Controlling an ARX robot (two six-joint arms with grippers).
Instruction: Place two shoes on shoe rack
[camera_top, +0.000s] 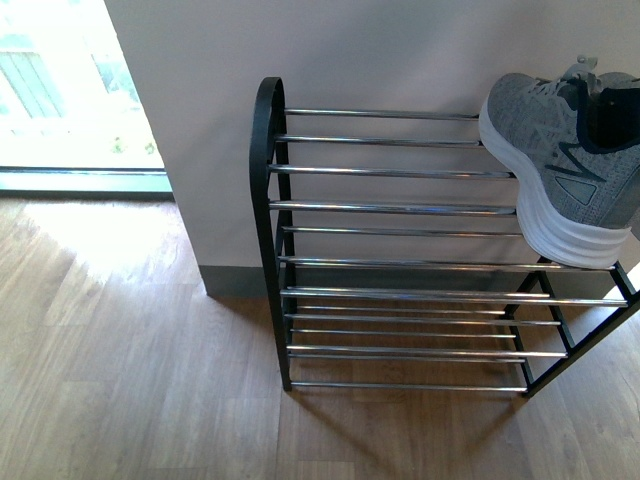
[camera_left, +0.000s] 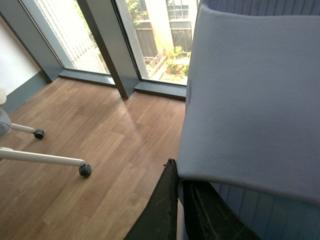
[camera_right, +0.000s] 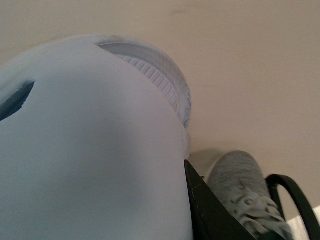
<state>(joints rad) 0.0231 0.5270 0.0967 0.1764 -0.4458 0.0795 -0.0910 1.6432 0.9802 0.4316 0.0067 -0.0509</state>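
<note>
Grey sneaker (camera_top: 565, 165) atop shoe rack (camera_top: 400, 260); left gripper (camera_left: 181, 200) pinching slide (camera_left: 255, 95); right gripper pinching second slide (camera_right: 90, 150).

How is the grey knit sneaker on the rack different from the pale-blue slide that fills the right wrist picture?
The grey knit sneaker has a woven, speckled upper with laces and a thick white sole; the pale-blue rubber slide is smooth, one colour, with a wide band and no laces. The sneaker sits on the top chrome rods of the black-framed shoe rack; the slide is close against the right pincer's camera, not on the rods. Both are near the beige wall.
</note>
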